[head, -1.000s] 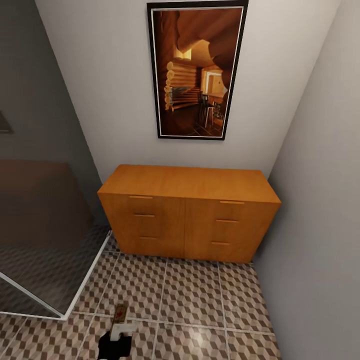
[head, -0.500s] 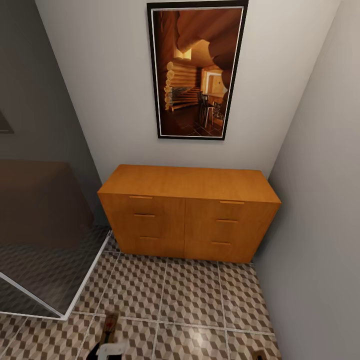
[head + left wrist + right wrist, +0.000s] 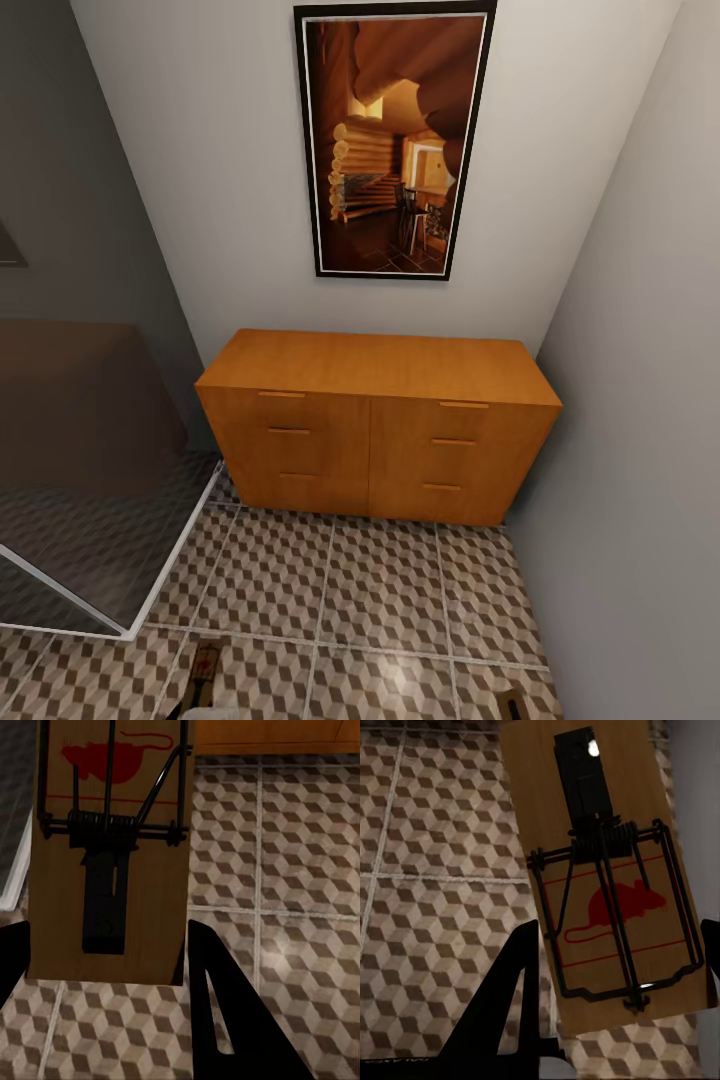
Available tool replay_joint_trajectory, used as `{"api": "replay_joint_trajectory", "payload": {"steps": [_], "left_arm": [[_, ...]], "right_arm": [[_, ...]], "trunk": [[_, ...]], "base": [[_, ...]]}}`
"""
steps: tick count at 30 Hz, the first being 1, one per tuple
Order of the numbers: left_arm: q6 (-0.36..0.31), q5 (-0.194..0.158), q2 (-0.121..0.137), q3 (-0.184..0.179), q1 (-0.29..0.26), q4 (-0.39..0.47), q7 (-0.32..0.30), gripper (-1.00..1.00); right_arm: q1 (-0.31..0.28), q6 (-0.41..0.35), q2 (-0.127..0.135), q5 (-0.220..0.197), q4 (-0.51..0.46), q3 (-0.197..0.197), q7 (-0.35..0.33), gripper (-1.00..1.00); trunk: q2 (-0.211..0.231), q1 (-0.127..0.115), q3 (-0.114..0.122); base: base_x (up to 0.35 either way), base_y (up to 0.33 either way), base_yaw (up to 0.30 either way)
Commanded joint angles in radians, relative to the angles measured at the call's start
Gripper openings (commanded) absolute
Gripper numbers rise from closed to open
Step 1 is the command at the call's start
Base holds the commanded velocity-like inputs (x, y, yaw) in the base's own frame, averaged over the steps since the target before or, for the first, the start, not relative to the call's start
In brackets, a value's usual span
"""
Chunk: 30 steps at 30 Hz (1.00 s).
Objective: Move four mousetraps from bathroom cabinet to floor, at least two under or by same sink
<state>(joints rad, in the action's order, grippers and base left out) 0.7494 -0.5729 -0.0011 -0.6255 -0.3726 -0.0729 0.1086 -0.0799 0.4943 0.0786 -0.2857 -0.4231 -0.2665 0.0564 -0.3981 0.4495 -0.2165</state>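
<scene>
while each claw is gripping a mousetrap, only the left arm is pulling back and down.

the left mousetrap point(image 3: 109, 847) is sitting lower at the bottom edge of the head view than a moment ago, so the left gripper point(image 3: 105, 952) is drawing in toward the robot, over the bathroom floor point(image 3: 380, 590). it is squeezing the board between its dark fingers point(image 3: 225, 1005). the right gripper point(image 3: 615, 960) is holding the right mousetrap point(image 3: 600, 870) the same way. the cabinet point(image 3: 380, 425) is standing closed ahead, so two traps are probably heading for the sink.
</scene>
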Motion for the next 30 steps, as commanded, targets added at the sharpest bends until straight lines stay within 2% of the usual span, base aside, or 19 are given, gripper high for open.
{"api": "replay_joint_trajectory", "payload": {"steps": [1,4,6,12,13,16,18,21,24,25,27,30], "left_arm": [[0.0,0.007,-0.003,-0.009,0.0,-0.002,0.015,-1.0],[-0.012,0.007,-0.006,-0.009,0.001,-0.002,0.017,-1.0],[-0.047,0.007,-0.018,-0.009,0.001,-0.002,0.018,-1.0],[-0.29,0.01,-0.044,-0.011,0.001,0.004,0.022,-1.0],[-0.315,0.015,-0.048,-0.016,0.001,0.004,0.023,-1.0],[-0.349,0.03,-0.053,-0.072,0.001,0.004,0.025,-1.0],[-0.348,0.033,-0.052,-0.097,0.001,0.004,0.029,-1.0],[-0.322,0.033,-0.045,-0.108,0.001,0.002,0.064,-1.0],[-0.252,0.032,-0.028,-0.111,0.001,0.001,0.13,-1.0],[-0.206,0.031,-0.016,-0.112,0.001,0.0,0.168,-1.0],[-0.155,0.03,0.001,-0.111,0.001,0.0,0.229,-1.0],[-0.121,0.025,0.021,-0.109,0.001,0.001,0.32,-1.0]], "right_arm": [[-0.001,-0.027,0.001,-0.006,-0.01,-0.008,0.003,-1.0],[-0.001,-0.048,0.001,-0.004,-0.017,-0.008,0.003,-1.0],[0.0,-0.054,0.001,-0.003,-0.019,-0.008,0.003,-1.0],[0.0,-0.059,0.001,-0.003,-0.02,-0.005,0.004,-1.0],[0.0,-0.061,0.001,-0.003,-0.02,-0.004,0.005,-1.0],[0.0,-0.065,0.017,-0.003,-0.021,-0.002,0.007,-1.0],[0.0,-0.077,0.035,-0.004,-0.023,-0.001,0.006,-1.0],[0.0,-0.104,0.053,-0.005,-0.043,-0.001,0.004,-1.0],[0.0,-0.116,0.067,-0.006,-0.061,-0.001,0.002,-1.0],[0.0,-0.12,0.071,-0.006,-0.066,-0.001,0.001,-1.0],[0.0,-0.122,0.073,-0.006,-0.069,-0.001,0.001,-1.0],[0.0,-0.122,0.073,-0.006,-0.073,-0.002,0.001,-1.0]], "trunk": [[-0.002,0.001,-0.002],[-0.002,0.001,-0.002],[-0.002,0.001,-0.002],[-0.002,0.001,-0.002],[-0.002,0.001,-0.002],[-0.002,0.001,-0.002],[-0.002,0.001,-0.002],[-0.002,0.001,-0.002],[-0.002,0.001,-0.002],[-0.002,0.001,-0.002],[-0.002,0.001,-0.002],[-0.002,0.001,-0.002]], "base": [[0.0,0.0,0.0],[0.0,0.0,0.0],[0.0,0.0,0.0],[0.0,0.0,0.0],[0.0,0.0,0.0],[0.0,0.0,0.0],[0.0,0.0,0.0],[0.0,0.0,0.0],[0.0,0.0,0.0],[0.0,0.0,0.0],[0.0,0.0,0.0],[0.0,0.0,0.0]]}}
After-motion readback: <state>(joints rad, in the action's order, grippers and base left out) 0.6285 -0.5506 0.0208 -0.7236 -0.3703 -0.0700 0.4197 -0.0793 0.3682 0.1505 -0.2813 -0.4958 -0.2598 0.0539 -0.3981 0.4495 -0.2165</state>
